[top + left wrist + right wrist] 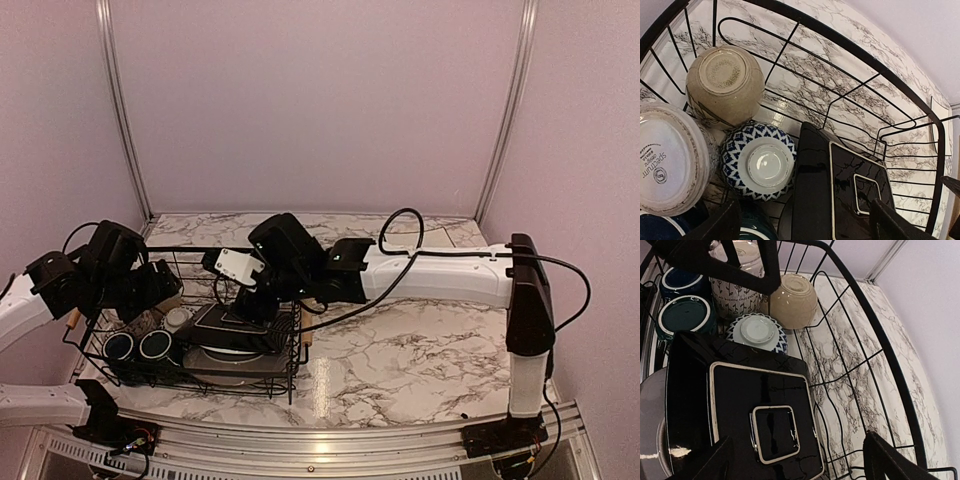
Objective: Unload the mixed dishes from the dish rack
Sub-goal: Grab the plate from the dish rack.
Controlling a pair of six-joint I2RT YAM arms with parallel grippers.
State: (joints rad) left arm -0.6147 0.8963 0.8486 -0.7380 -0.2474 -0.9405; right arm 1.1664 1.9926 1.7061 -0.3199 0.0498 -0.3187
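Observation:
The dish rack [292, 352] is a black wire basket at the left of the table. A square plate [750, 415] lies in it, glossy black underside up, over a grey round plate [649, 435]. Beside it stand an upturned blue-and-white patterned bowl [760, 162], a tan mug [724, 85], a white patterned mug [667, 160], a teal mug [685, 315] and a dark-blue mug [680, 282]. My left gripper [805, 227] is open above the bowl and the plate's edge. My right gripper [795, 465] is open above the square plate, holding nothing.
The rack's wire wall [875, 340] rises close on the right of my right gripper. The left arm's gripper [730, 260] hangs over the mugs in the right wrist view. Marble tabletop [420, 350] lies right of the rack. Pink walls enclose the back and sides.

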